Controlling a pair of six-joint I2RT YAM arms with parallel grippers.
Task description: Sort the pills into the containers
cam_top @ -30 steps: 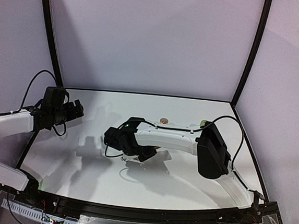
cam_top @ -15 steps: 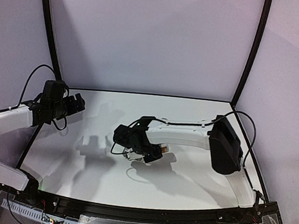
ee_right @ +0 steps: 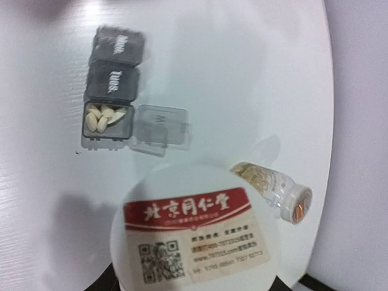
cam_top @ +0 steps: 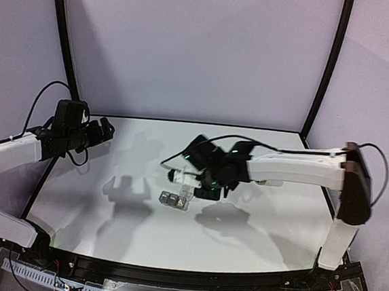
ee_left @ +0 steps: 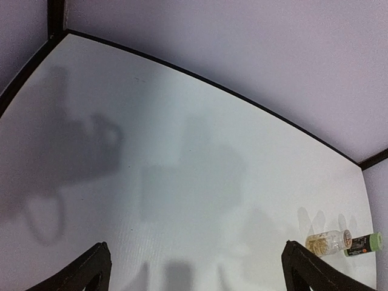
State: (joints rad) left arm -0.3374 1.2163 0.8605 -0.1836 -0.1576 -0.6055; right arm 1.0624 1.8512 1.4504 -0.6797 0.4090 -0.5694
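Note:
The containers are a grey strip of three joined compartments on the white table, also seen in the top view. Two lids are shut. The end compartment is open, its clear lid folded out, and several pale oval pills lie inside. My right gripper is shut on a white bottle with a red and cream label, held above the table just right of the strip. My left gripper is open and empty, far left.
A clear bottle with a copper cap stands upright right of the strip; it also shows in the left wrist view, with a green bottle beside it. Black frame edges bound the table.
My right arm has swung right and lifted, uncovering the strip with its open compartment. My left gripper has shifted only slightly.

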